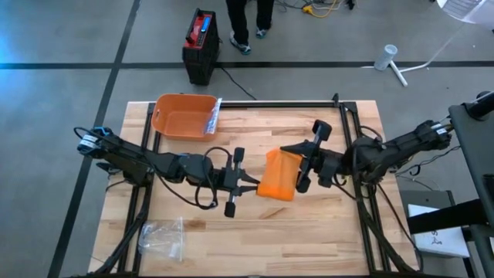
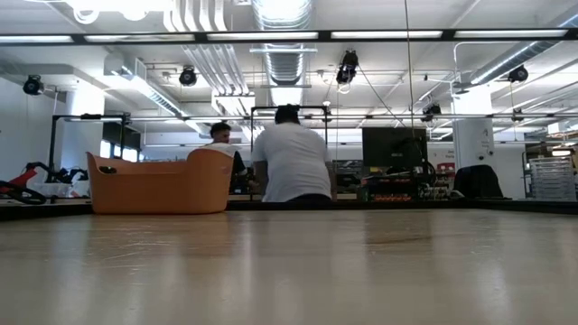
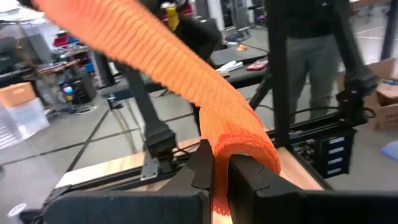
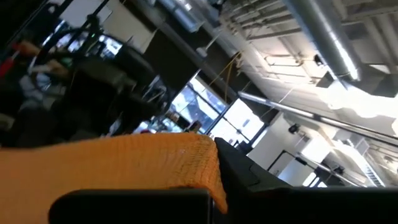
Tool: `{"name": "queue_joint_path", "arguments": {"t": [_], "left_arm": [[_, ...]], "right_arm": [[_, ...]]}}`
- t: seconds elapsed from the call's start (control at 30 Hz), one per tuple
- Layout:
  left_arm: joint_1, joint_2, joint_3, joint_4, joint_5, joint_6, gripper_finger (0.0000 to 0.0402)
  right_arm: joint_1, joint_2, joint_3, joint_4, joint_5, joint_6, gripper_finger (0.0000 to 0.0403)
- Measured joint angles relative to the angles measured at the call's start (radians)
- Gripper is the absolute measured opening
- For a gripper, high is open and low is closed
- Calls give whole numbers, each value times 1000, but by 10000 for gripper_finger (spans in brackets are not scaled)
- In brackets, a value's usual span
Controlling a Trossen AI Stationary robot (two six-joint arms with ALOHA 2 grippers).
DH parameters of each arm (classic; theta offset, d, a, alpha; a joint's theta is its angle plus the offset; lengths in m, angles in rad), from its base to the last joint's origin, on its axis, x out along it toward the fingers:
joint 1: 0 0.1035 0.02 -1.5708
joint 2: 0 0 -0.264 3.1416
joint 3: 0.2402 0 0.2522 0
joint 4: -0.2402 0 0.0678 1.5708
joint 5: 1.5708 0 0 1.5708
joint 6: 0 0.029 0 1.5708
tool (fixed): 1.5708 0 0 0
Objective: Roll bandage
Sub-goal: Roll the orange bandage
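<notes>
An orange knit bandage hangs in the air over the middle of the table, between my two grippers. It does not show in the low view. My left gripper is at its left edge and is shut on it. The left wrist view shows the bandage running off as a broad band from the fingers. My right gripper is at its right edge and is shut on it. The right wrist view shows the bandage lying across the gripper. My left gripper pinches a bunched, narrow part of the bandage between its two fingers, coming level from the table's left. From there the bandage runs off as a taut band, clear of the table. My right gripper holds the bandage's right edge, coming level from the table's right. Its own body hides the place of contact in the right wrist view, where the cloth lies flat over the gripper. The bandage is clear of the table.
An orange basket with a plastic wrapper on its rim stands at the far left; it also shows in the low view. A clear plastic bag lies at the near left. People stand beyond the table's far edge.
</notes>
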State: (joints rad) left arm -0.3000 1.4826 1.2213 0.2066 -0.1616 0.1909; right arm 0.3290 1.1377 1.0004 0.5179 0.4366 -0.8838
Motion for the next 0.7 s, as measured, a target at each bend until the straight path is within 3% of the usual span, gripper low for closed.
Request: {"name": "queue_joint_path", "arguments": {"t": [0.17,0.7], "left_arm": [[-11,-1,6,3,73,17,10],[-51,-33,8,102,76,113,10]], "right_arm": [[0,-14,0,-89,0,29,0],[0,-17,-53,-100,5,83,0]]}}
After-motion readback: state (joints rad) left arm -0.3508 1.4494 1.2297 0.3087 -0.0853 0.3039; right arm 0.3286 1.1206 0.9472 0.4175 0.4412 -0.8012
